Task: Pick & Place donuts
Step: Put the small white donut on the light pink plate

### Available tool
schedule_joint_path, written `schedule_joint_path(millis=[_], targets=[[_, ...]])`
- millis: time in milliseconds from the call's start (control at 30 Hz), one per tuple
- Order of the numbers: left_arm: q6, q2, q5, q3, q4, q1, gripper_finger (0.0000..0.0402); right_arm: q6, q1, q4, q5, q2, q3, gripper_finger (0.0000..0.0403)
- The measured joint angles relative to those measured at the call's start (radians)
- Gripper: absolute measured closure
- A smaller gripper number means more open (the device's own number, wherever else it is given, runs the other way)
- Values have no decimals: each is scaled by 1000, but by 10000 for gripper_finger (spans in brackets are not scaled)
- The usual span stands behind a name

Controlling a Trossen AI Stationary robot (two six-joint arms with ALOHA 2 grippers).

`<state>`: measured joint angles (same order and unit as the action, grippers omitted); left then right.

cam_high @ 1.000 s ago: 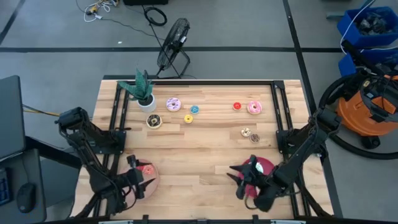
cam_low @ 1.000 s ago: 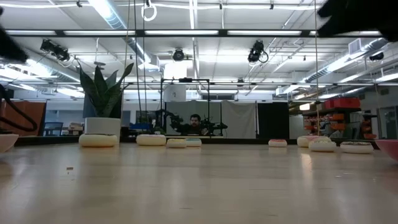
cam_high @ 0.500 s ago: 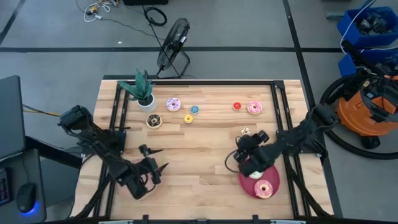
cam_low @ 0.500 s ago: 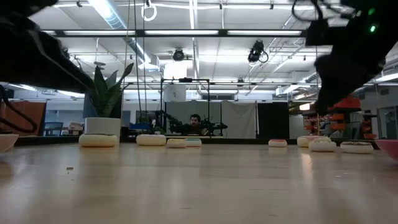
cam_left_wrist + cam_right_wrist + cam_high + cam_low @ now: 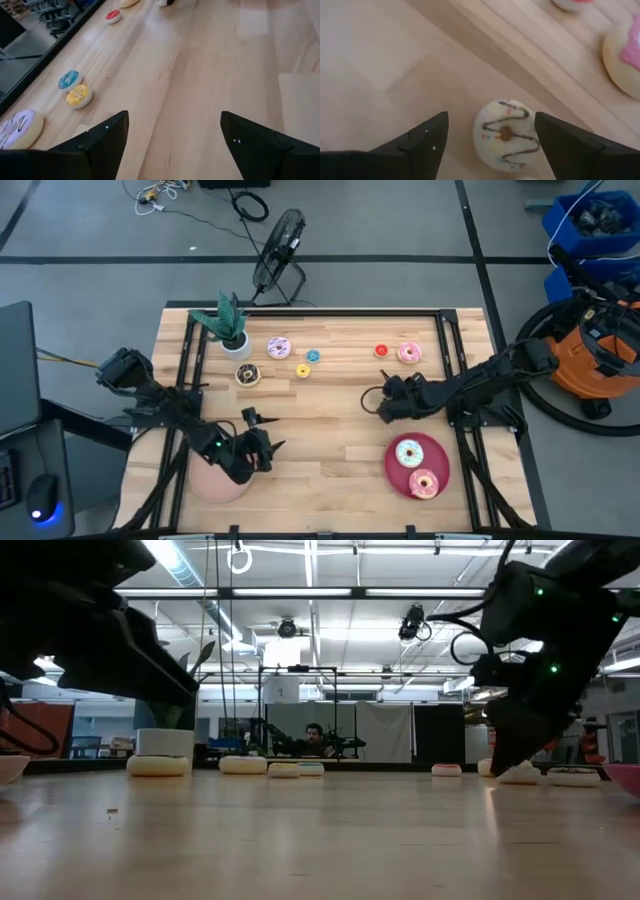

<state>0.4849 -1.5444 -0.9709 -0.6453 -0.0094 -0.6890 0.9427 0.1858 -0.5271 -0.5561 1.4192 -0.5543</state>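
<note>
Wooden table [image 5: 380, 55]: white donut [image 5: 507, 134], chocolate zigzag, sprinkles

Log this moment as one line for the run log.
right gripper open over white drizzled donut | left gripper open, empty, mid-table | crimson plate holds two donuts

This is looking like a robotics lab or workshop inside a large industrial hall. Long tube lights [image 5: 300, 592] are shining under a high ceiling, and cameras [image 5: 412, 622] are hanging from overhead rails. A wooden desk [image 5: 330, 450] is standing on a grey floor, with a black frame around it. Beside it an orange shop vacuum [image 5: 585, 360], a blue bin [image 5: 590, 220], a floor fan [image 5: 278, 250] and loose cables [image 5: 165, 192] are lying. Far behind, a person [image 5: 313, 737] is sitting at another robot station.
</note>
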Motion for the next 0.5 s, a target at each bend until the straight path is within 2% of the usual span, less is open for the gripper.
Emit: schedule_joint_path(millis=[267,500], targets=[[0,0,0,0,1,25,79,36,-34,82,-2,-54,123,119],[0,0,0,0,2,25,79,-46,-35,148,2,-78,138,155]])
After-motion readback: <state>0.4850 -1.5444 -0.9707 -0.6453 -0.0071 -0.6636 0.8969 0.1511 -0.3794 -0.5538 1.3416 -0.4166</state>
